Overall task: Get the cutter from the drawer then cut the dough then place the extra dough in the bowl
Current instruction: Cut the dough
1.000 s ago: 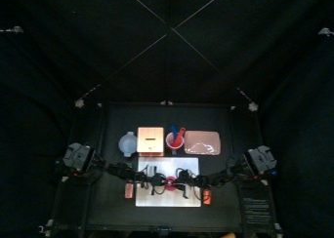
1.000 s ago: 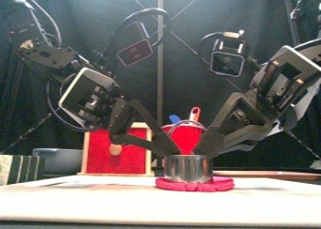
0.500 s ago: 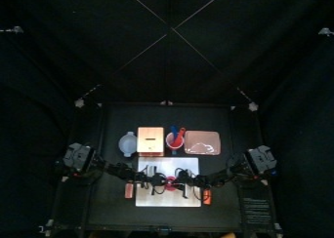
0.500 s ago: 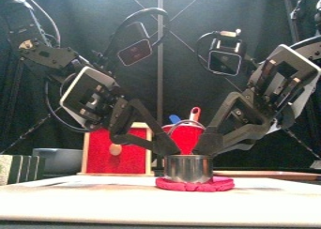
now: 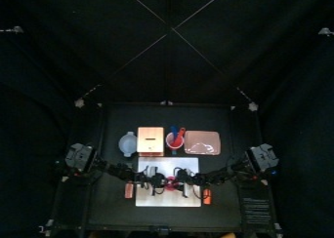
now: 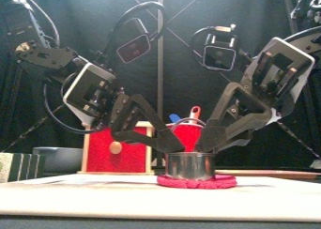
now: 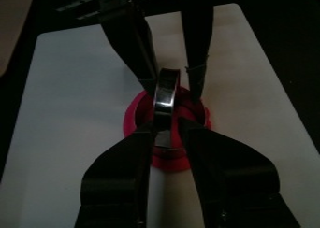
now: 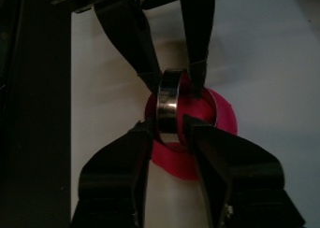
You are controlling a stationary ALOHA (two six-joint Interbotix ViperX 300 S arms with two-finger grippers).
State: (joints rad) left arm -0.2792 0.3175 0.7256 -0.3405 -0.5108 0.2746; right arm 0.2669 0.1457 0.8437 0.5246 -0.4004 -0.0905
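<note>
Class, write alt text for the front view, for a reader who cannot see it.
The left gripper and right gripper grip a round metal cutter on a flat red dough disc atop a white cutting board. A red cup stands behind.

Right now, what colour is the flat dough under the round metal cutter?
Pink-red dough, clearest in front view.

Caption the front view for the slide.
Left gripper and right gripper hold the metal cutter on red dough atop the white cutting board.

The right arm tips up steeper over the cutter, its wrist climbing higher; the left arm lifts a little as well.
</note>
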